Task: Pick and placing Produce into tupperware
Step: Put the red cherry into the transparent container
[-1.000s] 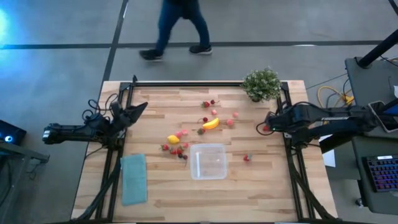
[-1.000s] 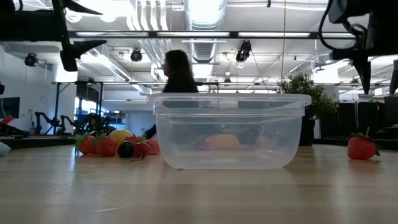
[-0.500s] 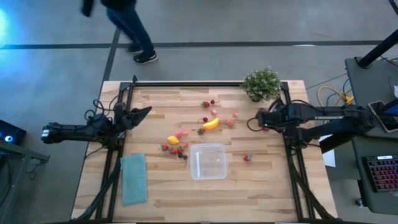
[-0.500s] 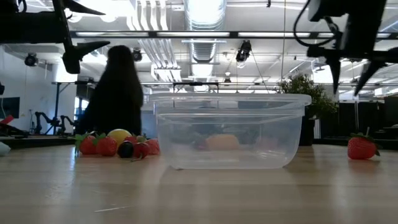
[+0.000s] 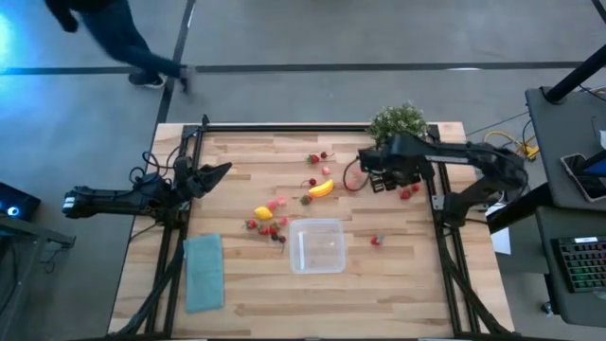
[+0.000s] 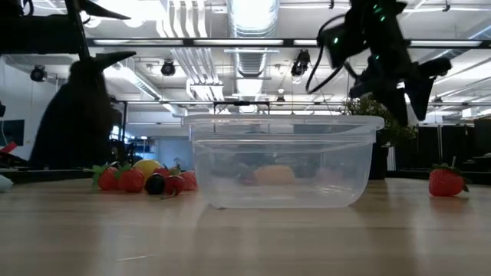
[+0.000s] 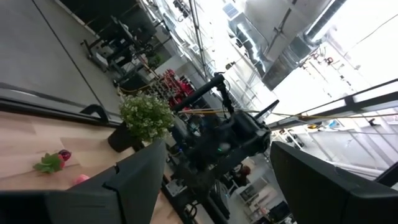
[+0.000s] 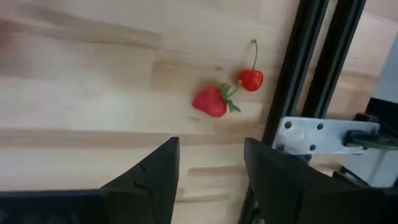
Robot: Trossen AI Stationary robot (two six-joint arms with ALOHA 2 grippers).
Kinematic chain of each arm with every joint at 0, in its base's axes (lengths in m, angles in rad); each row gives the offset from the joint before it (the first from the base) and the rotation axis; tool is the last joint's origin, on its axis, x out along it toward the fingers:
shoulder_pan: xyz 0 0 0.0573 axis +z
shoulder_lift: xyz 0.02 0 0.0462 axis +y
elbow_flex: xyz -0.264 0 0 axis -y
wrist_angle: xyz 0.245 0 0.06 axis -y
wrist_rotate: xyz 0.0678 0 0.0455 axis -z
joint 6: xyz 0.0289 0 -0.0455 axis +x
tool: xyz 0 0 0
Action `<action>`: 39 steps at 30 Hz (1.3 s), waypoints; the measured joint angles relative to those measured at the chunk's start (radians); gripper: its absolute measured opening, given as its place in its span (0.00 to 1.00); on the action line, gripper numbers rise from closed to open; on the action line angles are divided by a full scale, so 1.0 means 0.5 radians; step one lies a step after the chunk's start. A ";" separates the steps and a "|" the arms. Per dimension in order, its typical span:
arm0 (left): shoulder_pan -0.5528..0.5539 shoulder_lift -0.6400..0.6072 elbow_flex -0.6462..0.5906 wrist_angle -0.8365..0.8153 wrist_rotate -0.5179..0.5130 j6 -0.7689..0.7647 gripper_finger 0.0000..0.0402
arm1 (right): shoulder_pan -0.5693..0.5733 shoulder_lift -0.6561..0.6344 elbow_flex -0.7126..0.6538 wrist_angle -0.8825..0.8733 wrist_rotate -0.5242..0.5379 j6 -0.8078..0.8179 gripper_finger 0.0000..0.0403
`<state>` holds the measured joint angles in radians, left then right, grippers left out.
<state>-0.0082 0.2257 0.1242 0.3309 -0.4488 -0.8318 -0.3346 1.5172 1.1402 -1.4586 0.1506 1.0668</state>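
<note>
On wood, clear empty tupperware (image 5: 317,246)

Green potted plant (image 5: 399,126) at table's far edge, teal cloth (image 5: 204,273) near left corner, person (image 5: 106,38) walking beyond

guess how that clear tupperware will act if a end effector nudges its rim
The tupperware looks thin-walled and holds nothing, so it is probably light and would slide on the smooth wooden table. It stands wide and low, so tipping seems unlikely; its walls may flex.
</note>
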 joint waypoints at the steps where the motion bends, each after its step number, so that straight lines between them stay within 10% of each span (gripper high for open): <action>1: 0.000 0.003 0.000 -0.001 0.000 0.000 0.69 | -0.058 0.038 0.002 0.003 -0.003 -0.040 0.42; 13: 0.000 0.037 0.000 -0.001 0.001 0.000 0.69 | -0.551 0.107 -0.307 0.310 -0.214 -0.167 0.42; 39: 0.000 0.057 0.000 0.000 0.000 0.002 0.69 | -0.518 -0.606 -0.856 0.605 0.228 0.295 0.42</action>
<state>-0.0082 0.2543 0.1240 0.3309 -0.4488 -0.8307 -0.5938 1.2141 0.7123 -1.1563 0.2647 1.2144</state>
